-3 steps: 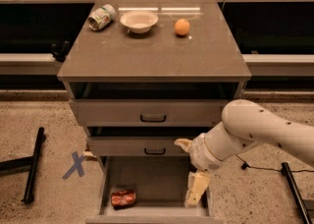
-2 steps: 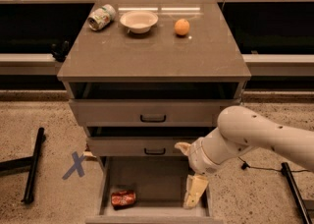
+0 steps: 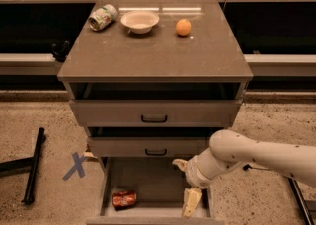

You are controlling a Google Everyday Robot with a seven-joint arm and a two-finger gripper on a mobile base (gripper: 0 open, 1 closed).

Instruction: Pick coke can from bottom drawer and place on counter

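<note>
The coke can (image 3: 124, 199) is small, red and dented. It lies on its side at the front left of the floor of the open bottom drawer (image 3: 148, 179). My gripper (image 3: 185, 183) hangs over the right part of that drawer, to the right of the can and apart from it. It is open and empty, with one tan finger (image 3: 191, 202) pointing down and the other up to the left. The counter (image 3: 158, 51) is the grey-brown top of the cabinet above.
On the counter's far edge lie a green-and-white can (image 3: 102, 17) on its side, a white bowl (image 3: 140, 20) and an orange (image 3: 183, 26). The two upper drawers (image 3: 154, 114) stand slightly pulled out. A black bar (image 3: 33, 165) and a blue X mark (image 3: 76, 165) are on the floor to the left.
My arm and gripper have moved down lower over the bottom drawer. The can and the counter items have not moved.
</note>
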